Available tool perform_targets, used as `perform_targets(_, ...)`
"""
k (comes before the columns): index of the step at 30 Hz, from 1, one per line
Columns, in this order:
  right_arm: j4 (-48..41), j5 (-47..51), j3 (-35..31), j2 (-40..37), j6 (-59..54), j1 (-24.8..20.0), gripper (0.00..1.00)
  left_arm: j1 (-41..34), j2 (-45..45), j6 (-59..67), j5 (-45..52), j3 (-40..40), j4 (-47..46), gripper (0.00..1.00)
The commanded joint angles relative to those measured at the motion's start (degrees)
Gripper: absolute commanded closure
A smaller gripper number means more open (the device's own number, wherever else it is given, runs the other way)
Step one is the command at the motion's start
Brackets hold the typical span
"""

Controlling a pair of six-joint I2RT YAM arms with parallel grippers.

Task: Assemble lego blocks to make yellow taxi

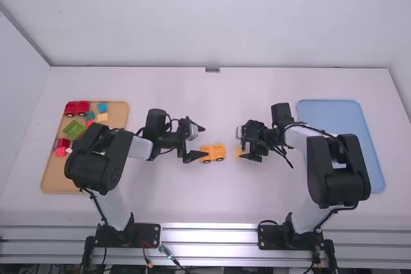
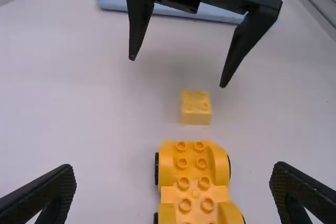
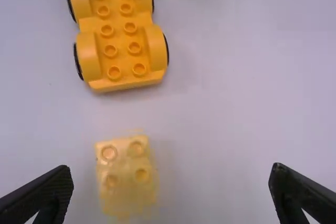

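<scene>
Yellow wheeled base (image 1: 217,153) taken as clock centre, high view: wide lane offered towards twelve across bare table (image 1: 212,97), another towards six! Ten o'clock blocked by left gripper (image 1: 205,141), two o'clock by right gripper (image 1: 241,144). And three o'clock? Interrupted by yellow block (image 1: 237,151), narrow gap seen between block and base.

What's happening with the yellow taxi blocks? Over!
Left end effector open; right end effector open. Yellow wheeled chassis, four-stud yellow brick apart on table. Nothing on their studs.
</scene>
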Motion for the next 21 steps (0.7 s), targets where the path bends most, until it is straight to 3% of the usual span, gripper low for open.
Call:
perform_targets(1,1.9,-5.6,-2.3,0.1,-0.1,0.1,0.01,-0.6,0.9,-0.4,1.9,1.0,0.2,0.01)
perform_targets(11,6.8,-10.2,-2.9,5.6,0.0,-0.2,0.01,-1.7,1.3,-0.4,-0.2,0.6,0.7,0.01)
perform_targets(21,-7.3,-17.2,6.7,15.0,-9.0,-4.6,0.01,-1.8,1.3,-0.4,-0.2,0.6,0.9,0.01)
